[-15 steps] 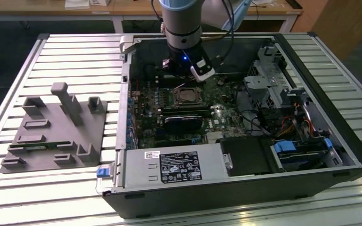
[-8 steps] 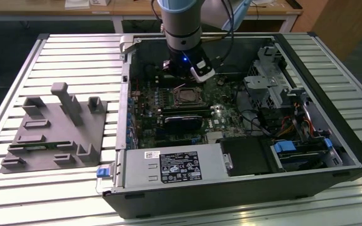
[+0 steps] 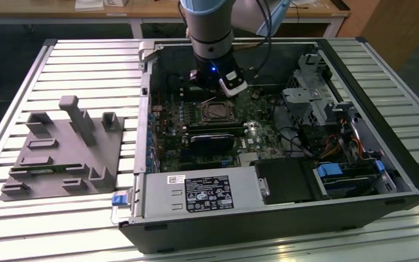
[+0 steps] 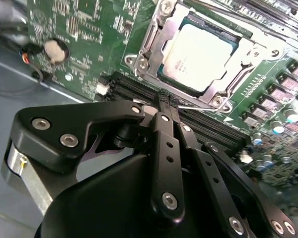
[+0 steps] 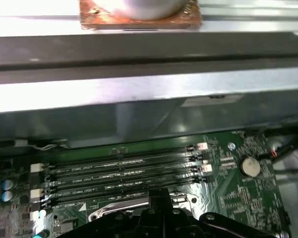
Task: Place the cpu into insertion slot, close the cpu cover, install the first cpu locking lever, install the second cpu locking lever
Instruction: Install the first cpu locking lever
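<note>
The cpu (image 4: 201,54), a silvery square chip, lies in the insertion slot (image 3: 217,112) on the green board. The cpu cover (image 4: 150,43), a thin metal frame, lies down around it with the chip showing through its window. My gripper (image 4: 165,100) hangs just beside the socket's edge, over the black memory slots, its black fingers pressed together and shut with nothing seen between them. A thin silvery lever rod (image 4: 201,107) runs along the socket's side right at the fingertips. In the exterior view the gripper (image 3: 221,97) stands directly above the socket's far edge.
The open computer case (image 3: 144,109) lies on a slatted metal table (image 3: 85,54). Long black memory slots (image 5: 124,168) and a coin battery (image 5: 249,166) flank the socket. A black card (image 3: 213,137), drive bays (image 3: 318,98) and a grey fixture block (image 3: 64,147) stand around.
</note>
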